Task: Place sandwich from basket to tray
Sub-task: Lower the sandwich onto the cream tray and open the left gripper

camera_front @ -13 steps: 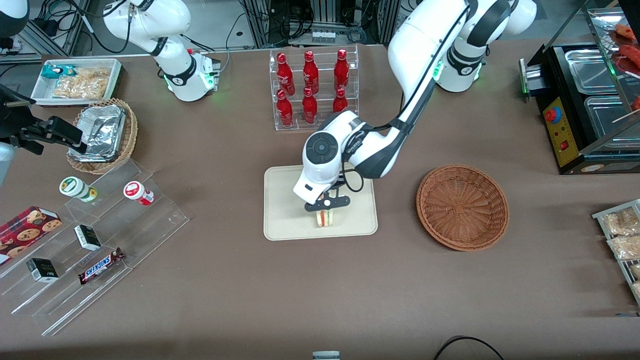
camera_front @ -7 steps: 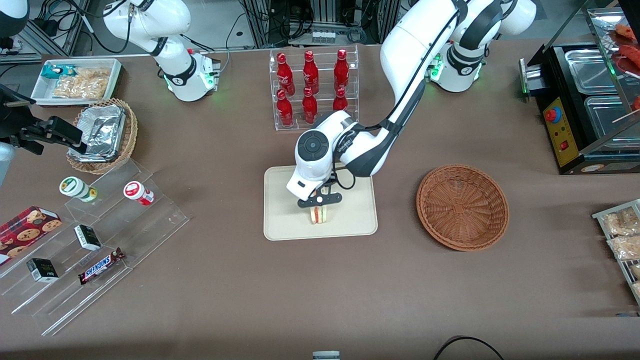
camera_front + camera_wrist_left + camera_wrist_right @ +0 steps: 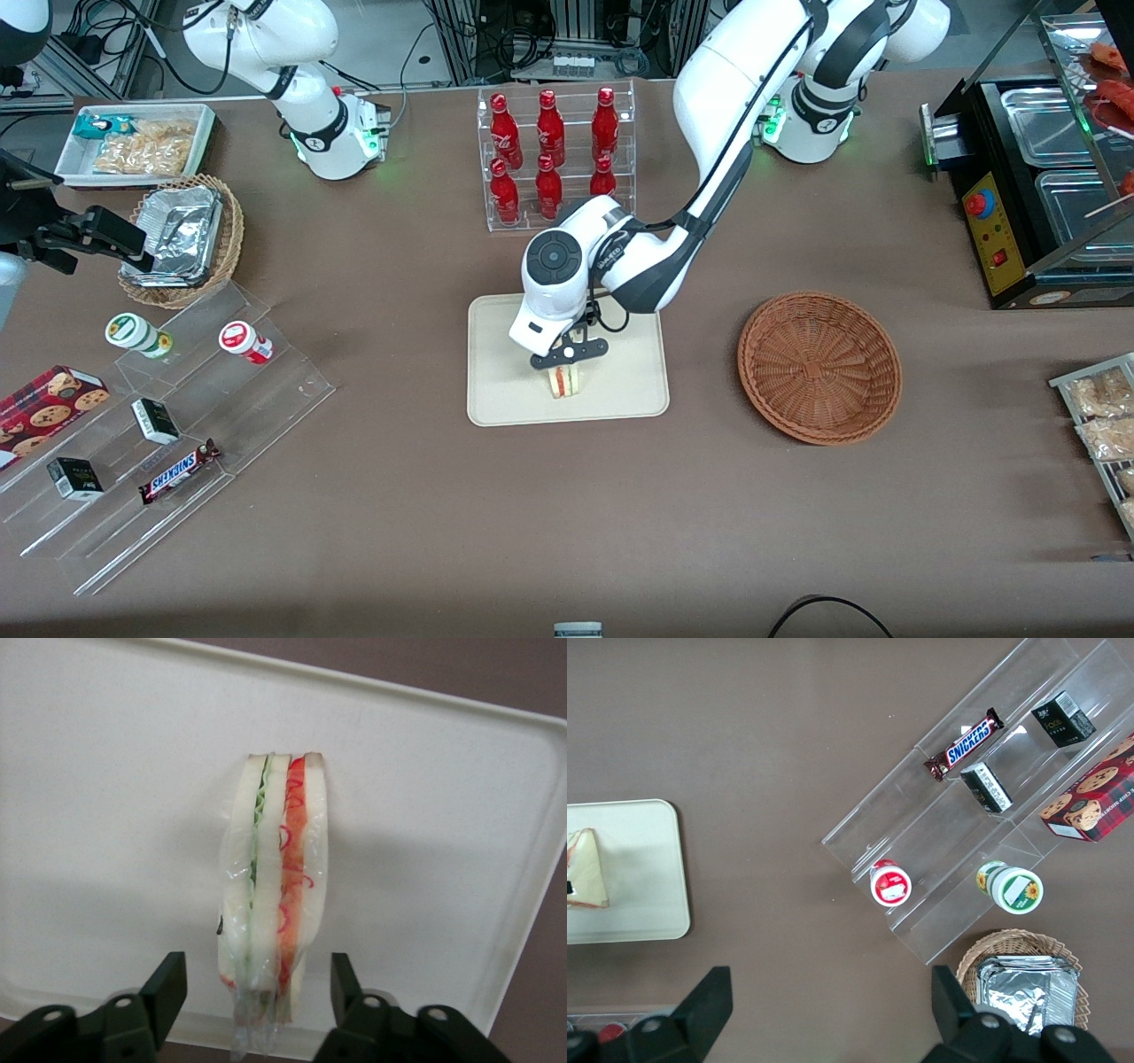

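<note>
Your tool [image 3: 568, 365] sits low over the tray [image 3: 496, 390], right above the sandwich [image 3: 564, 381]. From the wrist camera you can see its two fingers [image 3: 168, 988] spread wide, one on each side of the sandwich [image 3: 273, 895] with a clear gap to the bread on both sides, so nothing is being pinched. The sandwich stands on one edge on the tray [image 3: 115, 788], its cut face turned up toward the wrist camera, showing a green layer next to one slice and red and pink layers next to the other. It is wrapped in clear film that bunches at the end nearest the fingers. You'll find it around the middle of the tray from front to back, fully inside the rim. The parked arm's wrist camera also catches the sandwich [image 3: 585, 870] lying within the tray [image 3: 656, 895].

The basket [image 3: 819, 367] rests on the table [image 3: 567, 514] well apart from the tray, toward the working arm's end, and you can see only bare wicker inside it. A clear rack of red bottles [image 3: 551, 151] stands farther from the front camera than the tray
</note>
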Available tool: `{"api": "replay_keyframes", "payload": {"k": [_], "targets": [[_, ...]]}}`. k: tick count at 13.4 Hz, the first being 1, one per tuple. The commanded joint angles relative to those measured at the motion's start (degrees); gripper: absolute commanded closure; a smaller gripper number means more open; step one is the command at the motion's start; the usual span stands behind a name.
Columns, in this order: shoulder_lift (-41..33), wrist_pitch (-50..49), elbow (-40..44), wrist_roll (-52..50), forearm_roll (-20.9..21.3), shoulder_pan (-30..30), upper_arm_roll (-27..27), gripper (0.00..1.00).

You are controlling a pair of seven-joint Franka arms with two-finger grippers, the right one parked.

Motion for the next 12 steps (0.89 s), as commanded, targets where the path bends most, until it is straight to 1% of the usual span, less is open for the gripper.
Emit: {"api": "replay_keyframes", "payload": {"k": [1, 2, 3, 4, 6, 7, 8, 9, 10, 12], "targets": [[-3.57, -2.28, 0.26, -1.03, 0.19, -0.13, 0.97, 0.0], [-4.45, -4.21, 0.26, -0.94, 0.27, 0.31, 1.06, 0.0], [-5.07, -5.18, 0.17, -0.07, 0.28, 2.14, 0.97, 0.0], [-6.21, -6.24, 0.09, 2.63, 0.28, 3.2, 0.88, 0.0], [-7.53, -11.4, 0.17, 10.79, 0.28, 4.87, 0.88, 0.0], [-8.41, -13.26, -0.26, 12.49, 0.28, 5.23, 0.97, 0.0], [-10.33, -14.06, -2.44, 12.94, 0.36, 5.49, 1.06, 0.0], [-12.44, -14.16, -4.64, 12.94, 0.36, 7.24, 1.06, 0.0], [-13.07, -15.2, -5.01, 12.16, 0.54, 8.47, 1.14, 0.0], [-14.81, -19.32, -5.36, 11.28, 0.63, 9.27, 3.59, 0.0]]}}
